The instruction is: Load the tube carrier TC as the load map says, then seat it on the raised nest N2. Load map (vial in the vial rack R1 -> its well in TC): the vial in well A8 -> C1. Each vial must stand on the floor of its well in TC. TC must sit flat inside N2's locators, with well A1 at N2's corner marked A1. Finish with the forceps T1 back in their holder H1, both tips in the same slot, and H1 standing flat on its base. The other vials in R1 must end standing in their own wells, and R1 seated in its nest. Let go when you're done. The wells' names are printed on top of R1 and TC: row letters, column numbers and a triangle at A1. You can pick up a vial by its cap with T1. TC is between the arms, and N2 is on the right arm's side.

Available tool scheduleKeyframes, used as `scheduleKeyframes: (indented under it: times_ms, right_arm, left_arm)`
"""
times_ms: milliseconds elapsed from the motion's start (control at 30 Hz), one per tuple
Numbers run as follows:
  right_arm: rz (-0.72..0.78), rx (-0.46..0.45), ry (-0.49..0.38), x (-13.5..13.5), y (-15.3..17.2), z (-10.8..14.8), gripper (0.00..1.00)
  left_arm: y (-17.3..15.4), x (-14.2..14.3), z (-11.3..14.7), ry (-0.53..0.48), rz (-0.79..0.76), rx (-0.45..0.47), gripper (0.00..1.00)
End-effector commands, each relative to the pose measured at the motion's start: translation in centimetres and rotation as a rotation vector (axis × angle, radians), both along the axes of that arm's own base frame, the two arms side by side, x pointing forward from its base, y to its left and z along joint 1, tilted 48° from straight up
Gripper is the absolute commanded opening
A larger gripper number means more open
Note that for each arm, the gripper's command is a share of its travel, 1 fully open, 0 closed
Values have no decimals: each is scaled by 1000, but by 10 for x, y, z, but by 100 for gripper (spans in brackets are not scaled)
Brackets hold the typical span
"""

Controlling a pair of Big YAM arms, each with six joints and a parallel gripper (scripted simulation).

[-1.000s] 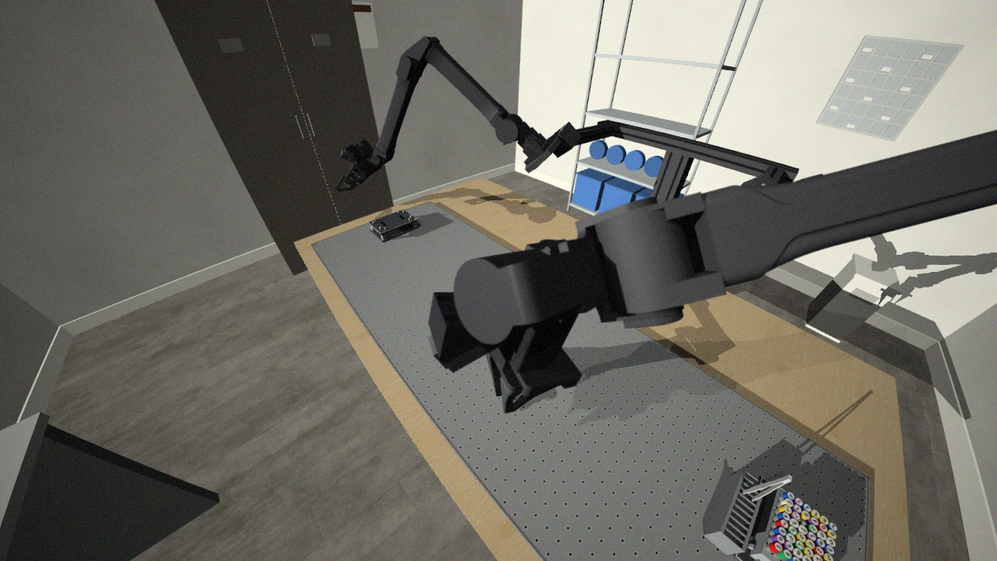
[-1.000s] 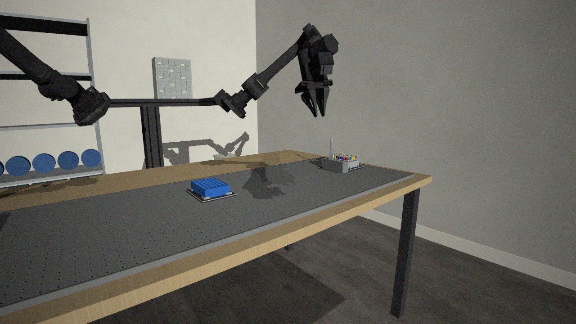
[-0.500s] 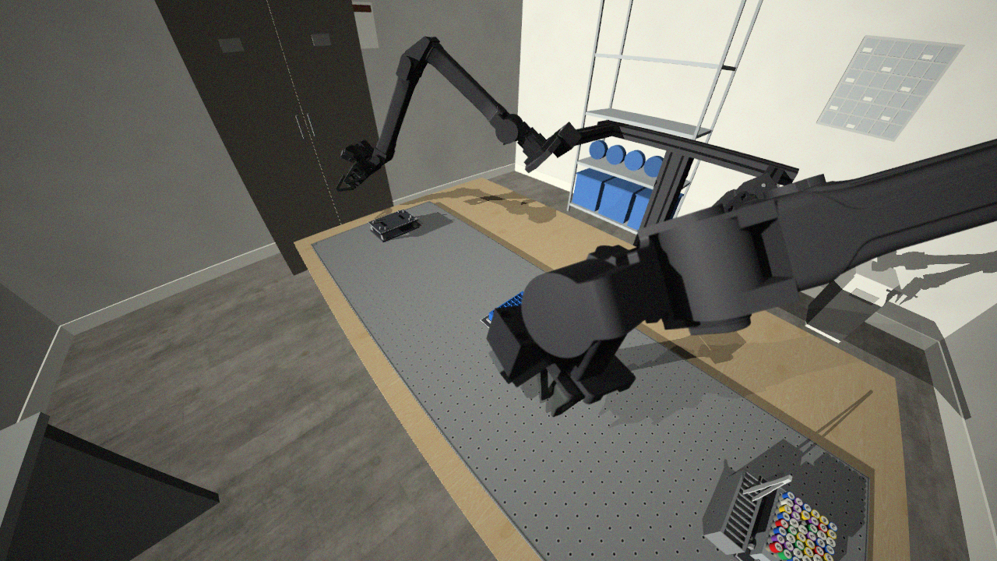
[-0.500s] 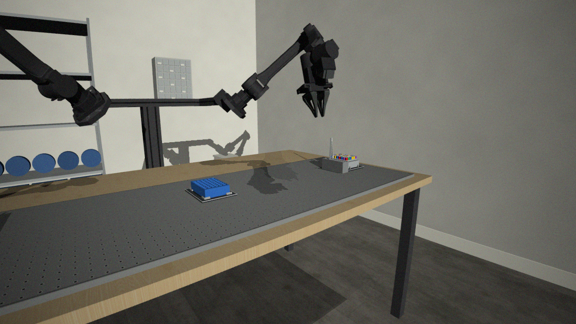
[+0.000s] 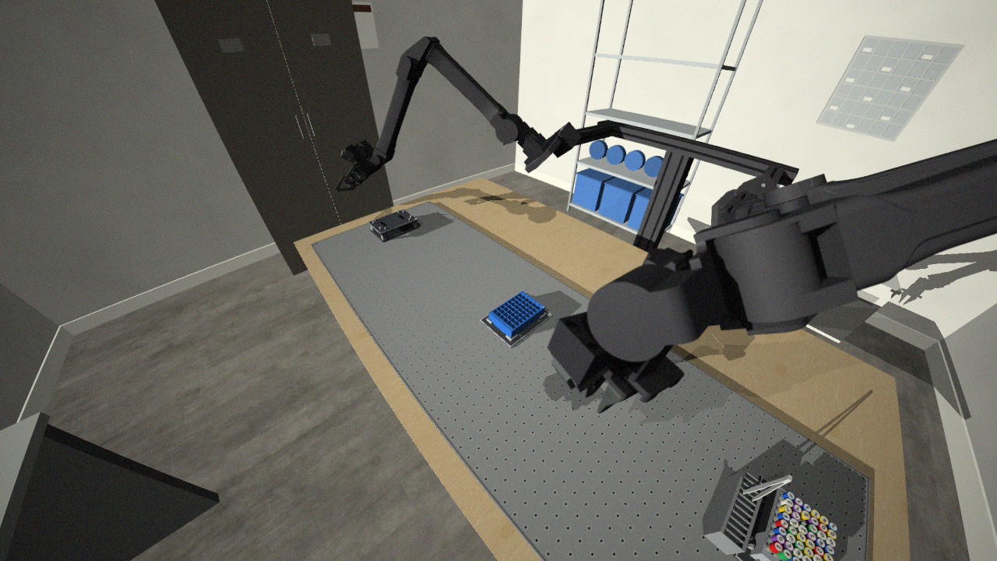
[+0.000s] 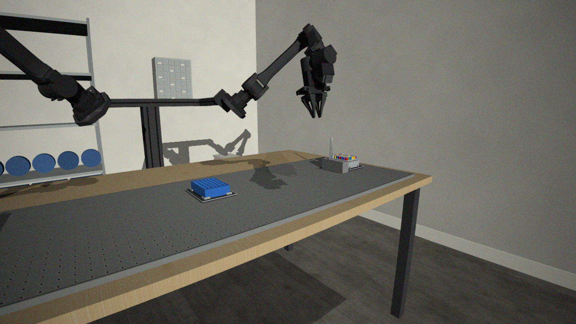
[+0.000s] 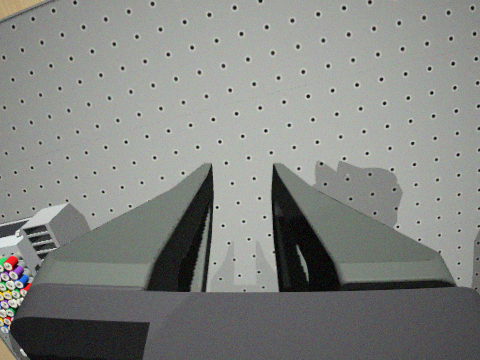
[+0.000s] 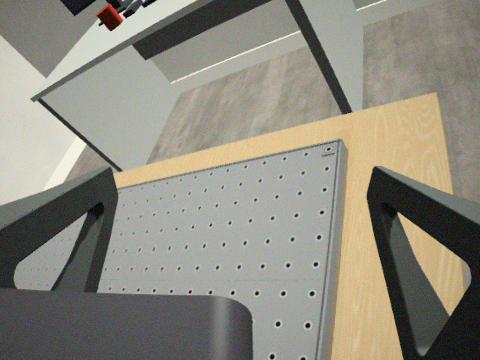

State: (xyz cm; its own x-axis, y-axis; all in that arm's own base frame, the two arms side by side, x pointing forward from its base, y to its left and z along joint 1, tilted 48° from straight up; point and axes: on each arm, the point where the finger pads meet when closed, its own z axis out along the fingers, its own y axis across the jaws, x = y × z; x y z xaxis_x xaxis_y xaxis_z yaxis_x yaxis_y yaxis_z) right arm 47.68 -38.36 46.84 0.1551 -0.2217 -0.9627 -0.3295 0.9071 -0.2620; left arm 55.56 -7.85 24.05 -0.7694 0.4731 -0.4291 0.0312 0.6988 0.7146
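Note:
The blue tube carrier TC [image 5: 516, 313] [image 6: 209, 187] sits on a low dark plate in the middle of the perforated board, its wells empty as far as I can see. The vial rack R1 [image 5: 801, 530] [image 6: 346, 158] [image 7: 10, 285], full of coloured caps, stands at the board's near corner. The grey holder H1 [image 5: 738, 513] [image 6: 334, 164] [image 7: 50, 227] stands beside it with the forceps T1 [image 5: 766, 485] [image 6: 330, 146] in it. The raised nest N2 [image 5: 393, 223] is at the far end, empty. My left gripper [image 5: 617, 397] [image 6: 316, 110] [image 7: 242, 178] hangs high between TC and R1, fingers narrowly apart and empty. My right gripper [image 5: 348, 178] [image 8: 242, 180] is wide open, high beyond N2.
The grey perforated board [image 5: 558, 474] [image 6: 120, 225] lies on a wooden table top. A black frame and a shelf with blue bins [image 5: 613, 195] stand behind the table. A dark cabinet [image 5: 279, 104] stands past the far end.

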Motion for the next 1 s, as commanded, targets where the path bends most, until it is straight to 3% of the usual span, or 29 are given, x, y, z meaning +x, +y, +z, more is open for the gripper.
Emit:
scheduleKeyframes:
  times_ms: [0,67,967]
  right_arm:
    - [0,-27,-19,-1,2,15,100]
    - [0,-27,-19,-1,2,15,100]
    - [0,-27,-19,-1,2,15,100]
  left_arm:
    - [-5,6,12,-24,27,-38,24]
    - [15,-13,6,-12,45,-34,24]
    - [66,-92,-9,-14,121,-84,24]
